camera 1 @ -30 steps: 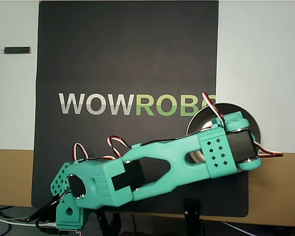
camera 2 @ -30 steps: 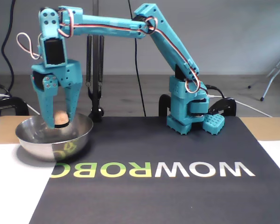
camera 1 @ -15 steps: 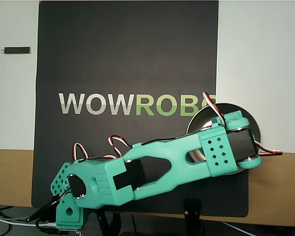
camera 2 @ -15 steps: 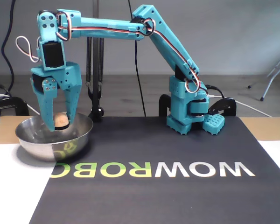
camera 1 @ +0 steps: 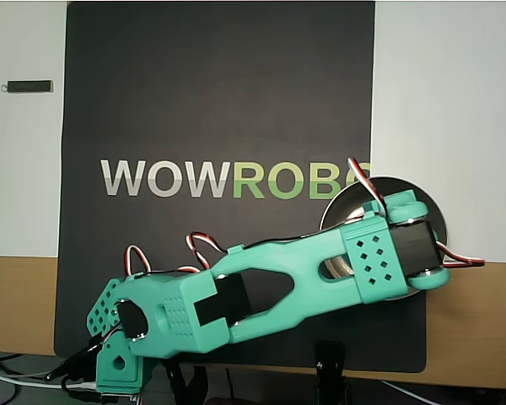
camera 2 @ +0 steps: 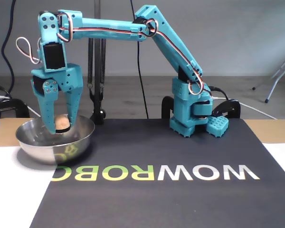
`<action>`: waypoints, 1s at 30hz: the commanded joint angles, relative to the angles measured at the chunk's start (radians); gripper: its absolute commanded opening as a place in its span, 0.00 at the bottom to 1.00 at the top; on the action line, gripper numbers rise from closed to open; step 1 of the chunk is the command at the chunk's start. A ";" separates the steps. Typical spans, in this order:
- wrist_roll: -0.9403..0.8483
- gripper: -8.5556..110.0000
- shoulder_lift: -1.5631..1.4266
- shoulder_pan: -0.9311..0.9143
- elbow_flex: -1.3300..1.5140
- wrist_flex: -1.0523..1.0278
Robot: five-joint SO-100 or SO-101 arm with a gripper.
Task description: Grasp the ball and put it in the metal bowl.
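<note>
In the fixed view a small tan ball (camera 2: 61,122) hangs between the teal fingers of my gripper (camera 2: 61,126), which is shut on it. Ball and fingertips sit just above the inside of the shiny metal bowl (camera 2: 35,145) at the left, about level with its rim. The overhead view shows only part of the bowl's rim (camera 1: 405,187) at the right. There the arm's wrist covers the rest, and both the ball and the fingertips are hidden.
A black mat (camera 1: 219,93) printed with WOWROBO covers the table's middle. The arm's base (camera 2: 192,111) stands at the mat's back edge. A small dark stick (camera 1: 29,86) lies on the white surface at the far left of the overhead view.
Over the last second the wrist and the held ball stayed almost still in the fixed view. The grip stayed shut.
</note>
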State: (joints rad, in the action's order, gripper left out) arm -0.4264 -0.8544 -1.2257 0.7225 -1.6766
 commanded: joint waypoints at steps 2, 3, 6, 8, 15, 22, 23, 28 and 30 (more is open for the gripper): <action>-0.006 0.27 -0.008 0.002 -0.043 0.003; -0.006 0.27 -0.008 0.002 -0.043 0.003; -0.008 0.31 -0.008 0.002 -0.041 0.003; -0.008 0.41 -0.008 0.000 -0.041 0.003; -0.006 0.57 -0.008 0.000 -0.035 0.003; -0.008 0.57 -0.008 -0.002 -0.035 0.003; -0.008 0.57 -0.008 -0.002 -0.034 0.003; -0.008 0.56 -0.008 -0.002 -0.032 0.003; -0.008 0.56 -0.008 -0.002 -0.032 0.003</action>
State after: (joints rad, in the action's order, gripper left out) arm -0.4280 -0.8544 -1.2257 0.7225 -1.6766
